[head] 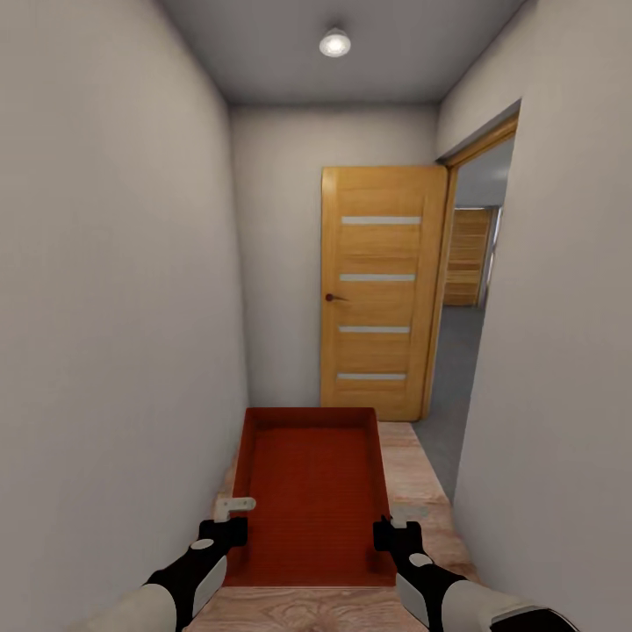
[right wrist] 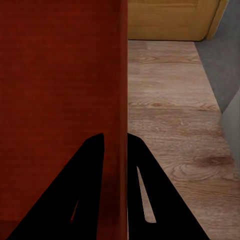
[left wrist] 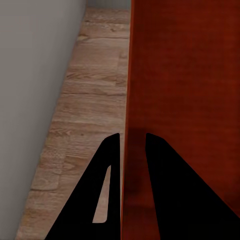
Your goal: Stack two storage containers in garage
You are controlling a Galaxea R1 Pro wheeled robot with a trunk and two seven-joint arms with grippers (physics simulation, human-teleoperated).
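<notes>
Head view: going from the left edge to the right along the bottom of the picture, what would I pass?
Left wall → left end effector → red-orange storage container → right end effector → strip of wood-plank floor → right wall.

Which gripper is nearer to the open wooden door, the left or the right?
Right. The right gripper grips the storage container wall on the door side; the left gripper grips the opposite wall, farther away.
</notes>
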